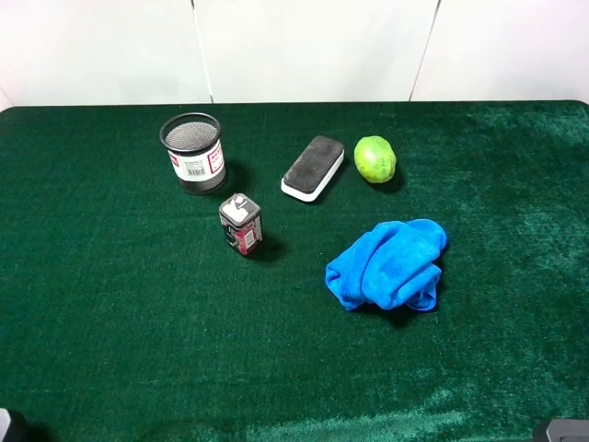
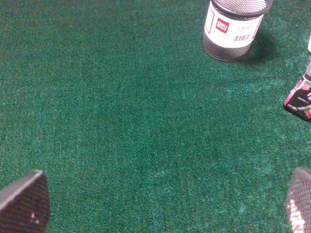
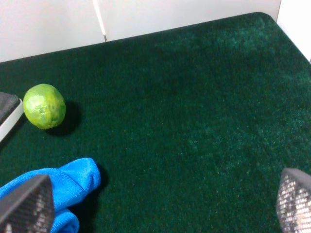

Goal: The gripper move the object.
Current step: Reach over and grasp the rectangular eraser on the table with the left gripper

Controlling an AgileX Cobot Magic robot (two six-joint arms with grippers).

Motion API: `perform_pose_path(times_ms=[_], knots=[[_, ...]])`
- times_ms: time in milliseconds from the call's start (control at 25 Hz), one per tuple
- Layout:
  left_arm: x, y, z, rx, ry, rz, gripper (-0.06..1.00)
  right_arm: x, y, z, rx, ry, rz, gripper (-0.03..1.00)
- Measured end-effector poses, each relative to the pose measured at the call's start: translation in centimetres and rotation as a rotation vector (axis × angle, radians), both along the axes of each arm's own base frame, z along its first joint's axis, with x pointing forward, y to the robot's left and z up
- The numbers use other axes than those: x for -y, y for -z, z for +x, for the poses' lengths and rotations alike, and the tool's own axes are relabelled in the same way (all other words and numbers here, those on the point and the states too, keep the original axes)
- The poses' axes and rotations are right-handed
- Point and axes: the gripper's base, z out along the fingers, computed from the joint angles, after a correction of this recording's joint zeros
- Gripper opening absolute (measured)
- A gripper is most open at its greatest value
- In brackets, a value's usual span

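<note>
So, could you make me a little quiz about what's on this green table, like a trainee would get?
1. True or false: the board eraser lies between the mesh cup and the green fruit.
2. The crumpled cloth is: A red, B blue, C yellow?
3. Fill in: the left end effector has its jaws ___, holding nothing.
Key: 1 true; 2 B; 3 open.

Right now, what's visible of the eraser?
The eraser is a flat oblong with rounded corners, black felt on top and a white plastic base. It lies felt up on the green cloth, angled, between the mesh cup and the green fruit, touching neither. Nothing else touches it.
</note>
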Motion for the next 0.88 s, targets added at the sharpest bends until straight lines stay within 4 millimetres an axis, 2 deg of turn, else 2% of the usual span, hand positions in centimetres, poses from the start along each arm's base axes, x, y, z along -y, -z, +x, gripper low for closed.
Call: perform_pose_path(times_ms=[880], knots=[[0.00,0.00,0.00,0.000,0.000,0.000,0.99,0.00,-0.01,0.00,0.001,0.000,0.000,0.70]])
